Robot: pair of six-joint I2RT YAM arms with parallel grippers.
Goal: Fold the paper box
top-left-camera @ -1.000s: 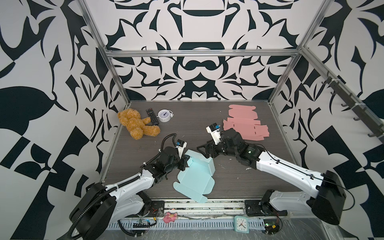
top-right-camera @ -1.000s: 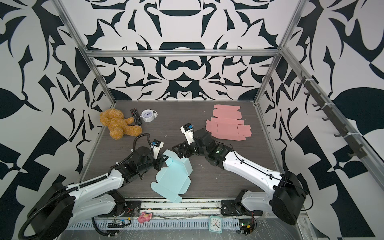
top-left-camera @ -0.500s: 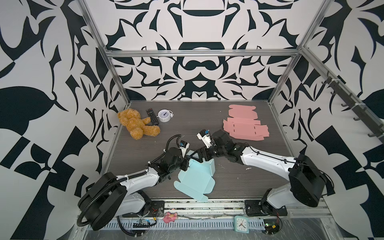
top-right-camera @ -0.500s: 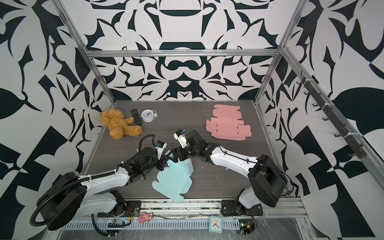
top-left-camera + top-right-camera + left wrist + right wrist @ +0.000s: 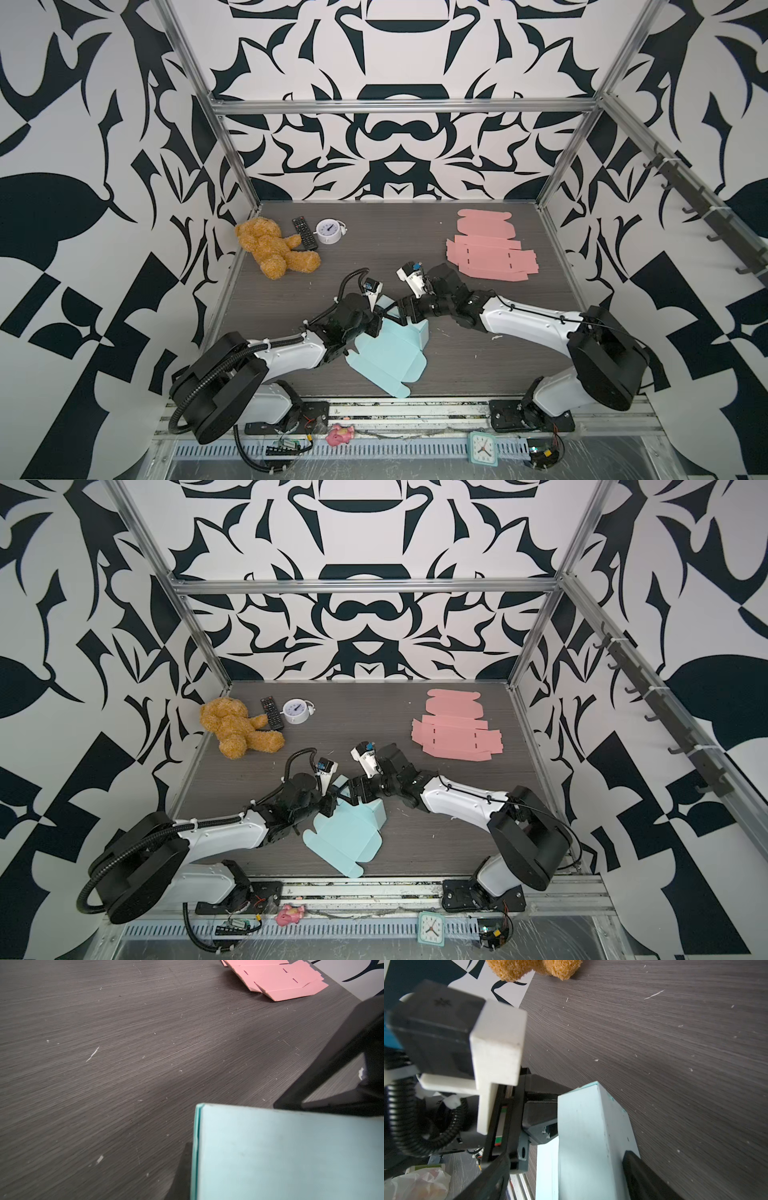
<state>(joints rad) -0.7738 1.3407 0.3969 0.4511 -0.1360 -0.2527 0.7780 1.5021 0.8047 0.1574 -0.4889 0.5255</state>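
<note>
Centre frame: left end effector (image 5: 374, 326) clamped on light-blue paper box (image 5: 390, 357) wall. The right end effector (image 5: 405, 316) stands apart astride it; advise closing squarely at the crease.

We're seeing a teddy bear (image 5: 274, 249) lying at the desk's (image 5: 395, 245) far-left corner, w/ a remote (image 5: 304, 233) lying against its arm & a white alarm clock (image 5: 328, 232) sitting just beside that. Pink flat blanks (image 5: 490, 253) are lying stacked far right. Pink toy (image 5: 340, 434) & teal clock (image 5: 483, 448) are sitting on the front rail.

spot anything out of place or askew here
The teddy bear lies sprawled in the far left corner beside a remote and alarm clock, clutter unrelated to folding the blue box.
</note>
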